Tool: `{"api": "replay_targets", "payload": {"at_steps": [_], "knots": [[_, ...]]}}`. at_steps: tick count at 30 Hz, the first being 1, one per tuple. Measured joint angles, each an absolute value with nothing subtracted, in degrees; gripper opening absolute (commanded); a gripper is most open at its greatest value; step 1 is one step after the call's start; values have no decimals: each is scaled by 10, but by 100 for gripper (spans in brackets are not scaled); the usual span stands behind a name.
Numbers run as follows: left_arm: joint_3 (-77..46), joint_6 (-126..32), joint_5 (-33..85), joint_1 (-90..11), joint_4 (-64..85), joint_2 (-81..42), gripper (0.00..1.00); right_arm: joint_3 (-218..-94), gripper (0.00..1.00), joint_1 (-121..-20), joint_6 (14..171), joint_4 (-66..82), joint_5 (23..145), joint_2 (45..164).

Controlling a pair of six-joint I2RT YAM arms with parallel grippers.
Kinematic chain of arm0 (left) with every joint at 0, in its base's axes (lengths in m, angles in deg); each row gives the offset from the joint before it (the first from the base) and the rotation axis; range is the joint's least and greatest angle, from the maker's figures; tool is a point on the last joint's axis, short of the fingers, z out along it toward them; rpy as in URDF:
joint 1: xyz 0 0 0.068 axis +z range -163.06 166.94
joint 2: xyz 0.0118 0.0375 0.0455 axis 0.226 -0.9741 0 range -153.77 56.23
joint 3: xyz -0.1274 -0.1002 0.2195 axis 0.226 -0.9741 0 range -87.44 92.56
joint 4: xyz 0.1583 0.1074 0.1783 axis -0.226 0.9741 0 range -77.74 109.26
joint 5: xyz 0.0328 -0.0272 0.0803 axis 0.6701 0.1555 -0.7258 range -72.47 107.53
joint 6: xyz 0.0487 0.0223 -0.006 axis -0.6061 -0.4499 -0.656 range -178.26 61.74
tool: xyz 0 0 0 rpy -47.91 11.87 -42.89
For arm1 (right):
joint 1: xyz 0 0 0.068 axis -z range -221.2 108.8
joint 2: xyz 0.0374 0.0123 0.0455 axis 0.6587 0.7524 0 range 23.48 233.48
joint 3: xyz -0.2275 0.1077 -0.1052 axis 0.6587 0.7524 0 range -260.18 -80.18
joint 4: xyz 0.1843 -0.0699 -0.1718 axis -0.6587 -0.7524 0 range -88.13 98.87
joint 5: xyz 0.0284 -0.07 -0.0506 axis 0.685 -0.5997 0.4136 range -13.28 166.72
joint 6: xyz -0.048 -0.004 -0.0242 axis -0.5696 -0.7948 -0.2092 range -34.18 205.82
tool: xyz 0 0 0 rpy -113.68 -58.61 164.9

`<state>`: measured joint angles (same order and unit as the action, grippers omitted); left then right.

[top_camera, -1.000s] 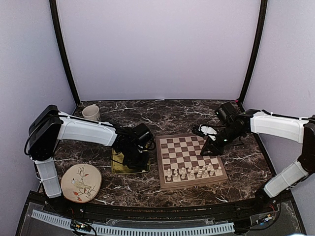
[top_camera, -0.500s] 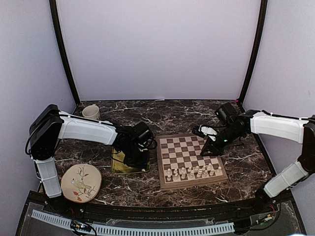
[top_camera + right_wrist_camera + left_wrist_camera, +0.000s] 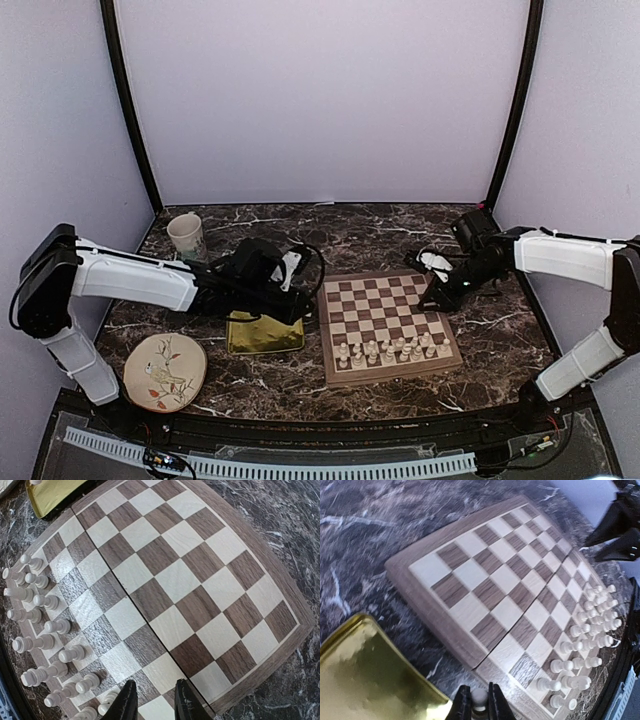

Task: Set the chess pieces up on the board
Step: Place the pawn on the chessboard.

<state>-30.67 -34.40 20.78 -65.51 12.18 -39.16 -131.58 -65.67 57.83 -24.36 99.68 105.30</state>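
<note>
The board (image 3: 375, 300) lies at mid-table, with several cream chess pieces (image 3: 390, 350) standing in two rows along its near edge. My left gripper (image 3: 303, 296) hangs between the gold tray and the board's left edge. In the left wrist view it (image 3: 480, 700) is shut on a small cream chess piece (image 3: 480, 697), with the board (image 3: 490, 580) and its standing pieces (image 3: 590, 645) ahead. My right gripper (image 3: 433, 300) hovers over the board's right edge. It (image 3: 154, 692) is open and empty above the squares (image 3: 190, 580), and the piece rows (image 3: 40, 625) stand to its left.
A shiny gold tray (image 3: 262, 335) sits just left of the board; its corner (image 3: 365, 680) shows under the left gripper. A round plate with a bird drawing (image 3: 165, 372) lies at the front left. A cream cup (image 3: 186, 237) stands at the back left.
The left gripper has shut on a chess piece over the gold tray, then risen and swung toward the board's left edge. The right gripper has drifted slightly to the right.
</note>
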Motion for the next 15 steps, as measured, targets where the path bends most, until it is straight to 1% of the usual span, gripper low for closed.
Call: {"api": "replay_targets", "payload": {"at_steps": [4, 6, 11, 15], "knots": [[-412, -410, 241, -658, -75, -372, 6, -1309, 26, -629, 578, -232, 995, 1053], [-440, -444, 258, -659, -146, -382, 6, -1305, 26, -617, 577, -226, 994, 1051], [-449, -501, 306, -660, -285, -433, 6, -1300, 26, -585, 576, -218, 995, 1045], [-464, -517, 337, -660, -381, -483, 6, -1300, 26, -561, 574, -214, 996, 1045]]}}
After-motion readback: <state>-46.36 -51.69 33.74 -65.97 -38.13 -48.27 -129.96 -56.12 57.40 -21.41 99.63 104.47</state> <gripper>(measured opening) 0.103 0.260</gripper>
